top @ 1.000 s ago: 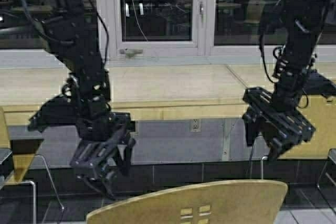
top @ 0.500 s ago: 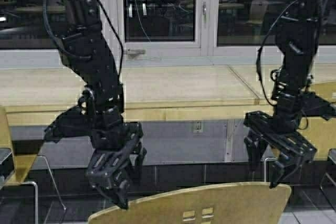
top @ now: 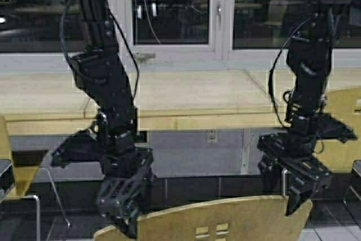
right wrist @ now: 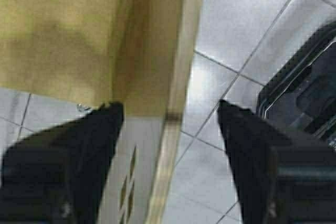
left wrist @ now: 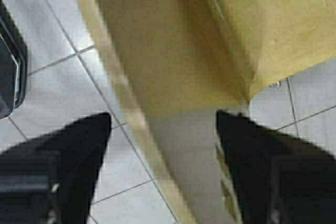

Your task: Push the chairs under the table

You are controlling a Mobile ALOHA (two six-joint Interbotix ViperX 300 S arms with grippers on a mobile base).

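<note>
Near chair (top: 225,218) sits at the bottom of the high view, curved backrest top edge facing the robot, small square holes visible in its middle. It stands short of the worktop (top: 186,97), with dark floor between them.

Left gripper (top: 121,210) hangs low at the left end of the backrest, jaws spread wide. Left wrist view: the two black fingers (left wrist: 79,150) straddle the backrest's top edge (left wrist: 126,114), one on each side; contact not clear. Pale tiled floor (left wrist: 58,87) beneath.

Right gripper (top: 296,187) hangs at the right end of the same backrest, jaws also spread wide. Right wrist view: the backrest edge (right wrist: 176,103) runs between the fingers (right wrist: 84,145); seat surface to one side, square holes low in the frame.

Second chair (top: 341,134) stands at the right, behind the right arm, close against the worktop's front edge. Third chair (top: 11,167) partly visible at far left. Window (top: 169,9) behind the worktop.
</note>
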